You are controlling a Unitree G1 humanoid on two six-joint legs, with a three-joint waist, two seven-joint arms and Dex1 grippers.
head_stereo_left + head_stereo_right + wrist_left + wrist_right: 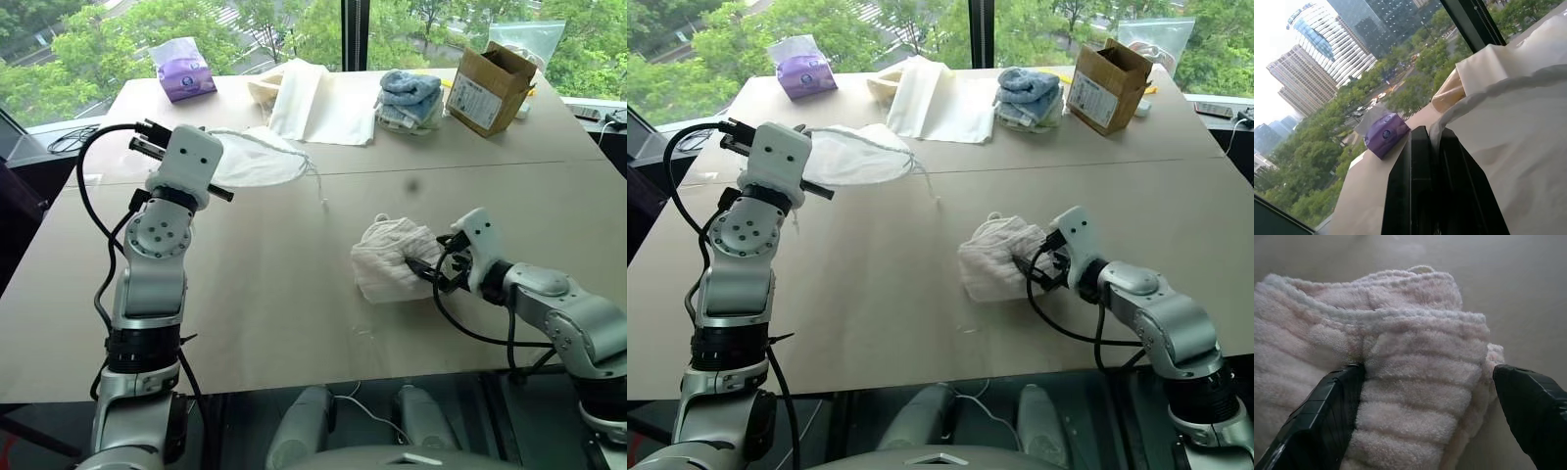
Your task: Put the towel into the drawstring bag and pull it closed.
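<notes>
Right wrist view has the two black fingers of the right claw (1427, 416) spread wide, the left one over the towel (1400, 382) and the right one just off its edge, which lies directly ahead of the tips, its ribbed rows running across the gap. That claw grips nothing yet; it is the nearer arm, at the near right of the bench (274, 294). The towel is a thick, soft, bunched fold with a waffle-like pile, so it should squash when pinched. Farther left, the left claw (1432, 142) is clenched on the gathered rim of the drawstring bag (257, 157), a thin, slightly see-through white pouch with a cord trailing right. Beyond lie a purple tissue pack (184, 70) and a cardboard box (493, 88).
</notes>
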